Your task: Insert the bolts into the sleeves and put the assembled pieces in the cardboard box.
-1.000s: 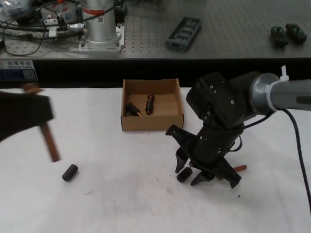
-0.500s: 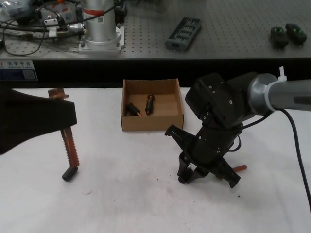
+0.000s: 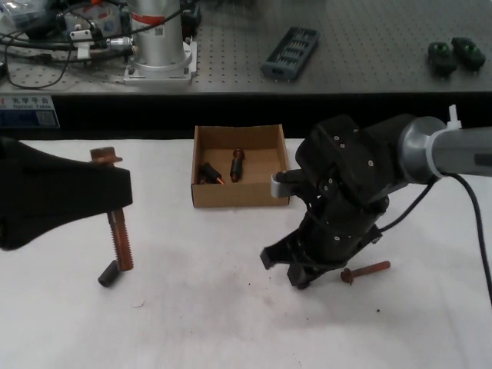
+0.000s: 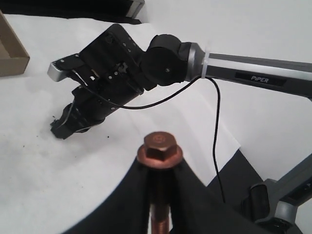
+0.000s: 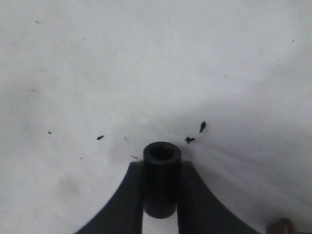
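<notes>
My left gripper (image 3: pixel 115 201) is shut on a copper bolt (image 3: pixel 118 219), which hangs upright with its hex head (image 4: pixel 159 149) up and its tip high above the white sheet, where a black sleeve (image 3: pixel 108 273) lies. My right gripper (image 3: pixel 300 275) is shut on another black sleeve (image 5: pixel 161 178), held low over the sheet with its open bore facing up. A second copper bolt (image 3: pixel 366 270) lies on the sheet beside the right gripper. The cardboard box (image 3: pixel 241 194) stands at the middle back and holds two assembled pieces (image 3: pixel 235 164).
The white sheet (image 3: pixel 200 307) covers the bench front and carries a few dark specks (image 5: pixel 194 134). Behind the box runs a perforated metal bench with a silver post (image 3: pixel 157 34), a black block (image 3: pixel 290 51) and cables. The right arm's cable (image 3: pixel 470 223) trails at the right.
The left gripper has swung rightward, carrying its bolt high above the sheet. The right gripper shut on the sleeve by the second bolt and turned.
</notes>
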Action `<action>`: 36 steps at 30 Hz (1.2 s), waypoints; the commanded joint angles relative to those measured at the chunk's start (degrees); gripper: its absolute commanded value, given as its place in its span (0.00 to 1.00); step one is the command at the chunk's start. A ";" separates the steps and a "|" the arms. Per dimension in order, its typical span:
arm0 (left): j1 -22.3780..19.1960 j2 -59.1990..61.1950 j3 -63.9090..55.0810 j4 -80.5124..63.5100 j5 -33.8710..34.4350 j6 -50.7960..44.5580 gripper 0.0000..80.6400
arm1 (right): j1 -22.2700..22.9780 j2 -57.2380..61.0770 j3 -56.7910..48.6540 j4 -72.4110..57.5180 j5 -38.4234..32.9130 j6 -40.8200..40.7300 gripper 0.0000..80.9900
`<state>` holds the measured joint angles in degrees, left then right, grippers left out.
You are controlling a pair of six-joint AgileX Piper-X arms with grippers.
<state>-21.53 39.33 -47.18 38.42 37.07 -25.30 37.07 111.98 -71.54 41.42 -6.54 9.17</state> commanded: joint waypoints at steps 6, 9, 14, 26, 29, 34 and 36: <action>0.17 2.75 -0.11 -3.51 -0.40 -0.49 0.01 | -0.43 0.67 3.54 6.76 4.38 -5.27 0.01; 0.17 2.75 -0.11 -4.42 -0.36 -0.49 0.01 | -0.28 1.31 3.54 8.24 4.93 -5.49 0.01; 0.17 2.75 -0.11 -4.71 0.84 -0.49 0.01 | -0.28 1.76 3.54 9.58 6.54 -5.29 0.01; 0.17 2.75 -0.11 -4.71 3.36 -0.02 0.01 | -0.28 3.33 3.54 9.83 6.93 -2.16 0.29; 0.17 2.75 -0.11 -4.71 3.36 -0.02 0.01 | -0.28 3.64 3.54 9.89 7.05 -1.04 0.25; 0.17 2.75 -0.11 -4.71 3.36 -0.02 0.01 | -0.28 3.79 3.23 10.02 7.11 0.25 0.15; 0.17 2.75 -0.11 -4.71 3.36 0.08 0.01 | -0.28 3.79 2.96 10.35 7.24 0.25 0.11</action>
<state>-21.53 42.13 -47.13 34.98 39.66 -25.50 37.07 112.30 -70.30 46.27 -1.41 8.78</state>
